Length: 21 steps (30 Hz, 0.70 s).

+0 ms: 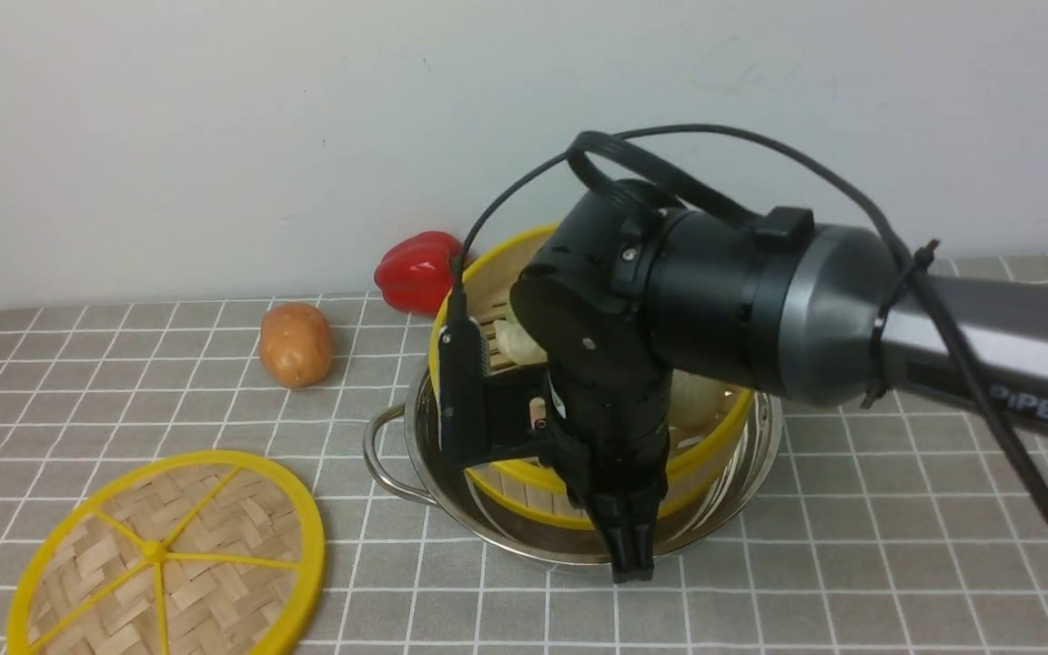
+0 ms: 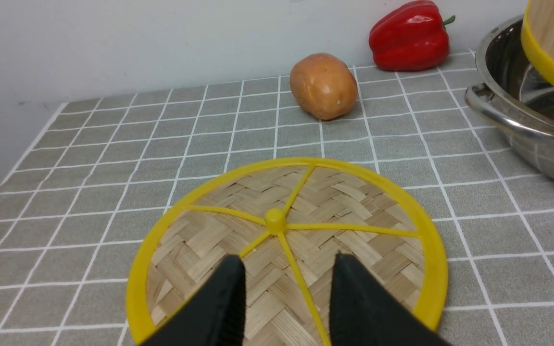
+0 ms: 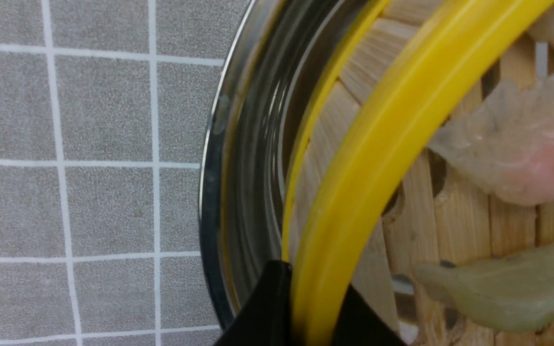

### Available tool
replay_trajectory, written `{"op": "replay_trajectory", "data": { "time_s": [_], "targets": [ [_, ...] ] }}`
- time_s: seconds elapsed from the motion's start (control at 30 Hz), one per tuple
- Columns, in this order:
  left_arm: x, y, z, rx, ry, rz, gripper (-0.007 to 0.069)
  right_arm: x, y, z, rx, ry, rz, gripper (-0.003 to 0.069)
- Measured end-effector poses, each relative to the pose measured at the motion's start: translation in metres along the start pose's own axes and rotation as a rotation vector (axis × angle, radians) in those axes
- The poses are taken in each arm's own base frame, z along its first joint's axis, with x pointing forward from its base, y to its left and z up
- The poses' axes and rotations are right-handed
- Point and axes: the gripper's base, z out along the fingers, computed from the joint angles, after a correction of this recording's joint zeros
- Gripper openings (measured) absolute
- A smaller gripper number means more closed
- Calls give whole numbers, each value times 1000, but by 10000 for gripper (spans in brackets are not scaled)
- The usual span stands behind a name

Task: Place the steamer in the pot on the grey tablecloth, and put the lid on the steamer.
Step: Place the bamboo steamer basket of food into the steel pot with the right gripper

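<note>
Front view, with the wrist views as insets: nearest you, the lid (image 1: 156,551) lies flat on the grey tablecloth (image 1: 851,564), whose thin white lines mark out small squares. In the left wrist view you see the left gripper (image 2: 289,264) with its fingers spread, the lid showing between and beyond them, nothing pinched.

Farther in, note the right gripper (image 3: 313,283), pinching the yellow rim of the steamer (image 3: 354,173). The steamer sits tilted, its lower part within the pot (image 1: 506,543) and part of it standing above the pot's rim. On its slatted floor you find pale food pieces (image 3: 503,283), one of them pinkish. The pot rests on the cloth to the right of the lid, one loop handle pointing towards the lid's side.

Across the scene runs the right arm (image 1: 715,291), black and silver, with a black cable (image 1: 851,196) looping over it; on its silver link you can read "PiPER" in pale letters.

Beyond the lid, a brown potato (image 1: 296,345) lies on the cloth; behind the pot's left side, a red pepper (image 1: 418,272). Farthest from you, a plain, pale wall (image 1: 215,136) rises behind the cloth's far edge.
</note>
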Motion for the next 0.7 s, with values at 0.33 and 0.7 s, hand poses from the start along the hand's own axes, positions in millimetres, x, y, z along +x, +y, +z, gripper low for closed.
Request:
{"op": "replay_trajectory", "data": {
  "time_s": [0.33,0.7],
  "targets": [
    [0,0,0,0,0,0,243,-2,0,27,-41,50,-5,61],
    [0,0,0,0,0,0,243,3,-10,32,-46,22,33,61]
  ]
}}
